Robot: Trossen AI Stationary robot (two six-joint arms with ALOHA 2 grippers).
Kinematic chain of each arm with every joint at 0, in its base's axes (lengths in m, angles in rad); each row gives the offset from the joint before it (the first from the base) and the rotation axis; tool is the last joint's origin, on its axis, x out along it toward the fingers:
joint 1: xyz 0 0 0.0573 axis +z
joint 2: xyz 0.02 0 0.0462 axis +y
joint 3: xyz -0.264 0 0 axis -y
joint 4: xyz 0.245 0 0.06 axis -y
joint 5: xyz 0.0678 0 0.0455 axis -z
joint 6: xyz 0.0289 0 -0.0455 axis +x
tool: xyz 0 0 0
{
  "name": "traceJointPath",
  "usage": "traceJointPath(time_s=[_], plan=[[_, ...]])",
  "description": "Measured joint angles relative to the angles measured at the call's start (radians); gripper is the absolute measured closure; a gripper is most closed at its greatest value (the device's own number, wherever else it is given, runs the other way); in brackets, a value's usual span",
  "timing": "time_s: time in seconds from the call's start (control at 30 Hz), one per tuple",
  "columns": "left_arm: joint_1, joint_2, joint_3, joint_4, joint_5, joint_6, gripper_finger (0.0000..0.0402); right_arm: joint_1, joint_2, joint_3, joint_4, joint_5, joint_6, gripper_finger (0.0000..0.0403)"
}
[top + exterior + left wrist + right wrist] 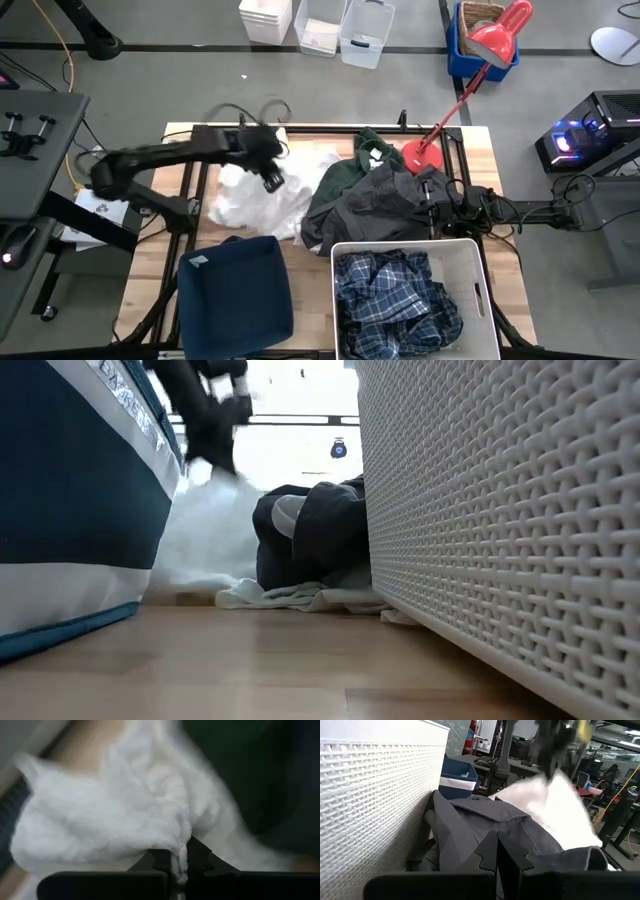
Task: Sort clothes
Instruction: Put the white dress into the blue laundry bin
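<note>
at table centre: left gripper [181, 862] pinched on white cloth [262, 200], soft, limp, best held at bunched fold. right gripper [496, 851] fingers closed, resting at dark grey jacket [385, 205] edge.

The white plastic bin [500, 510] is cut off at the low view's right edge and hides most of the dark grey jacket [310, 530]. The blurred white cloth [115, 815] probably covers the surface beneath.

Right gripper [497, 851] closed and empty by dark grey jacket [485, 827]; white bin [365, 800] beside.
</note>
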Motion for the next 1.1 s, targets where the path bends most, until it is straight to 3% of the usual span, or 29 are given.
traceJointPath(time_s=[0.27,0.47,0.57,0.73,0.83,0.97,1.1], plan=[[-0.061,-0.269,0.292,0.040,-0.011,-0.035,0.0396,0.000,0.000,0.000,0.000,0.000,0.000,0.0402],[-0.203,-0.333,0.504,0.059,-0.032,-0.109,0.0396,0.000,0.000,0.000,0.000,0.001,0.000,0.0402],[-0.309,-0.340,0.574,0.072,0.023,-0.158,0.0396,0.000,0.000,0.000,0.000,0.001,0.000,0.0402],[-0.510,-0.346,0.611,0.110,0.195,-0.184,0.0396,0.000,0.000,0.000,0.000,0.001,0.000,0.0402],[-0.631,-0.346,0.611,0.150,0.237,-0.187,0.0396,0.000,0.000,0.000,0.000,0.001,0.000,0.0402],[-0.742,-0.345,0.611,0.074,0.177,-0.252,0.0396,0.000,0.000,0.000,0.000,0.001,0.000,0.0402],[-0.815,-0.340,0.611,-0.103,0.119,-0.383,0.0396,0.000,0.000,0.000,0.000,0.001,0.000,0.0402]])
